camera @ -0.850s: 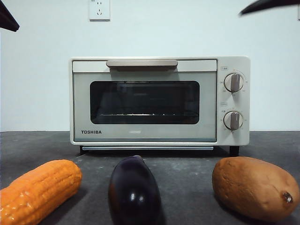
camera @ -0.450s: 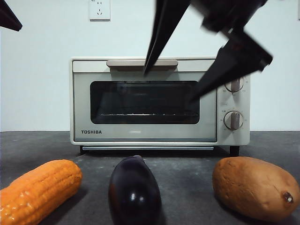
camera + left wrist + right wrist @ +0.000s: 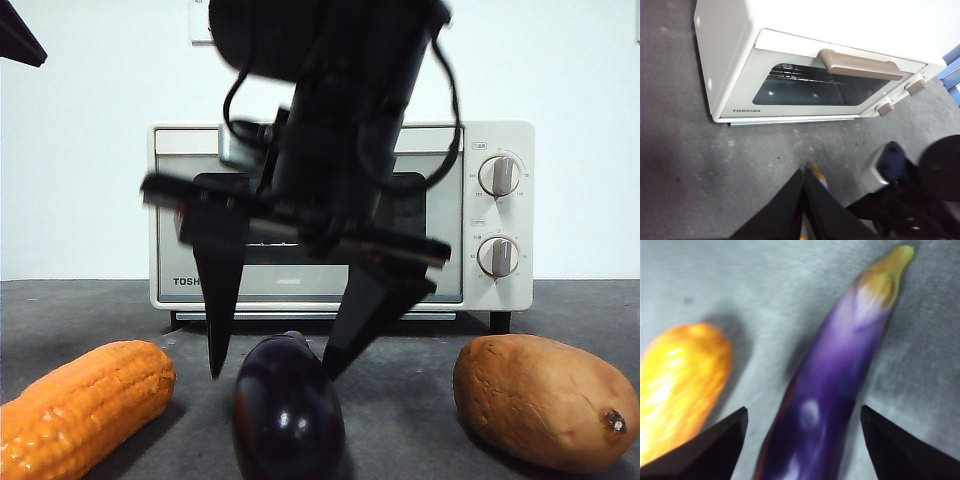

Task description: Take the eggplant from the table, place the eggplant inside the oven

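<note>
A: Front view, from the left: the corn cob (image 3: 85,405) lies on the counter (image 3: 400,380), then the eggplant (image 3: 288,405) at the middle, then the sweet potato (image 3: 545,400). All three rest near the camera, with the oven (image 3: 340,215) well behind them, door closed.

B: And the right end effector (image 3: 272,368)?

A: It hangs over the eggplant, spread wide, one jaw on each side of the far end, tips near the counter. I judge nothing is gripped yet.

B: So how far along is the task?

A: Barely begun. The approach looks made; closing, lifting, opening the oven door and placing inside are all left.

B: What does the right wrist view add?

A: The eggplant's yellow-green stem tip and most of its length, lying between the spread jaws, with the corn cob beside it. Front view shows only its blunt end.

B: And the left end effector (image 3: 804,200)?

A: Clenched on nothing, waiting above the counter before the oven.
</note>
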